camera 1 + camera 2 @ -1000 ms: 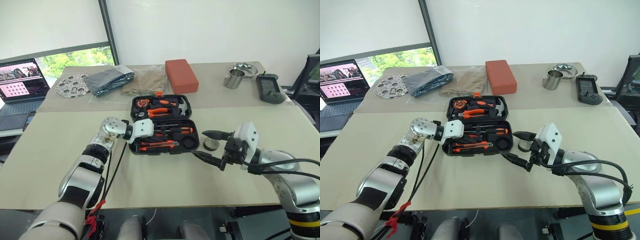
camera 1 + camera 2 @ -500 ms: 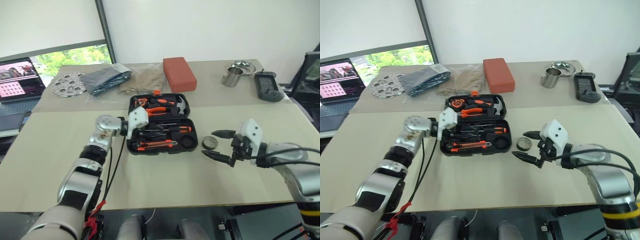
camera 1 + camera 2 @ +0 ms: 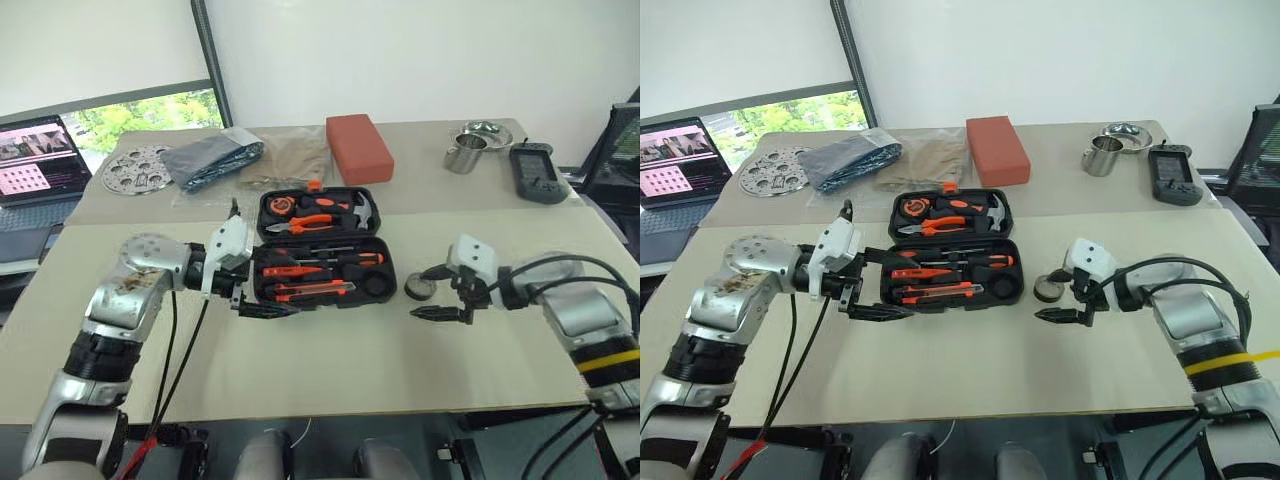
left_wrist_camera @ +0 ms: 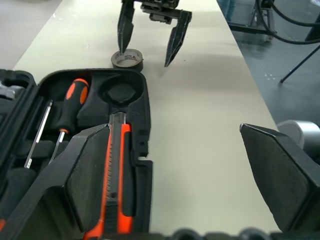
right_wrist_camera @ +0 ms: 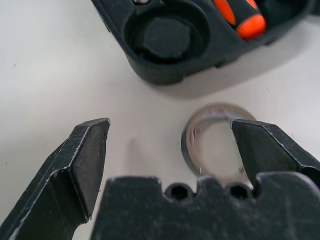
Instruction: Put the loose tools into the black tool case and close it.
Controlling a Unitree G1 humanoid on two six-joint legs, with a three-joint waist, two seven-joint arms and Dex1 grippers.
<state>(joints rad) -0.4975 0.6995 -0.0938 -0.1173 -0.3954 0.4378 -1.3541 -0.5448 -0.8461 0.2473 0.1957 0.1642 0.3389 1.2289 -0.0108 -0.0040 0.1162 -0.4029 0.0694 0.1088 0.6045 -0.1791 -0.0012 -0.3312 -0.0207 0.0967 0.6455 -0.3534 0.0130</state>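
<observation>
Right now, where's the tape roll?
On the table, the tape roll lies just right of the case, beside its round recess, at the right gripper.

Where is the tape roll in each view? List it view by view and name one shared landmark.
Left eye view: tape roll on the table, just right of the tool case.
Right eye view, same spot.
Left wrist view, past the case's far corner, by the right gripper.
Right wrist view, partly behind one finger.
Shared landmark: the case's empty round recess.
</observation>
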